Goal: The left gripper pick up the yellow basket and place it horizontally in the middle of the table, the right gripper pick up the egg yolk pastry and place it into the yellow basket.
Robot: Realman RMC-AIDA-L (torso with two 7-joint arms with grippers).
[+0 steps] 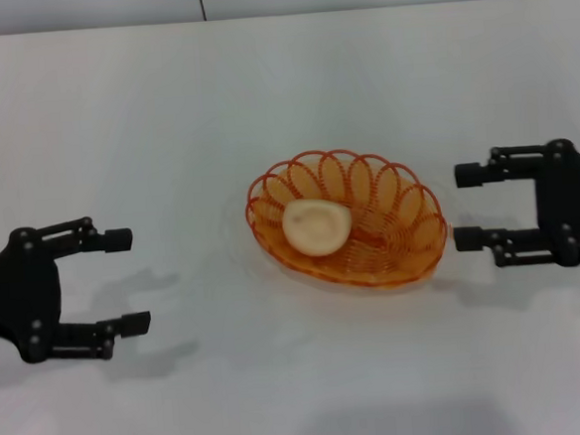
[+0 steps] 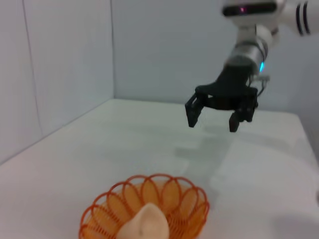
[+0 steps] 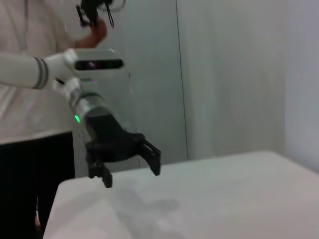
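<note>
The yellow basket (image 1: 405,207) lies across the middle of the white table (image 1: 164,117), long side running left to right and slightly tilted. The egg yolk pastry (image 1: 317,225) rests inside its left half. My left gripper (image 1: 130,280) is open and empty, well left of the basket. My right gripper (image 1: 461,207) is open and empty, just right of the basket's rim. The left wrist view shows the basket (image 2: 172,195), the pastry (image 2: 144,225) and the right gripper (image 2: 213,115) beyond them. The right wrist view shows the left gripper (image 3: 131,173) above the table.
A wall runs along the table's far edge (image 1: 276,15). In the right wrist view a person (image 3: 30,149) stands beyond the table's end, behind the left arm. Bare tabletop (image 1: 312,385) lies in front of the basket.
</note>
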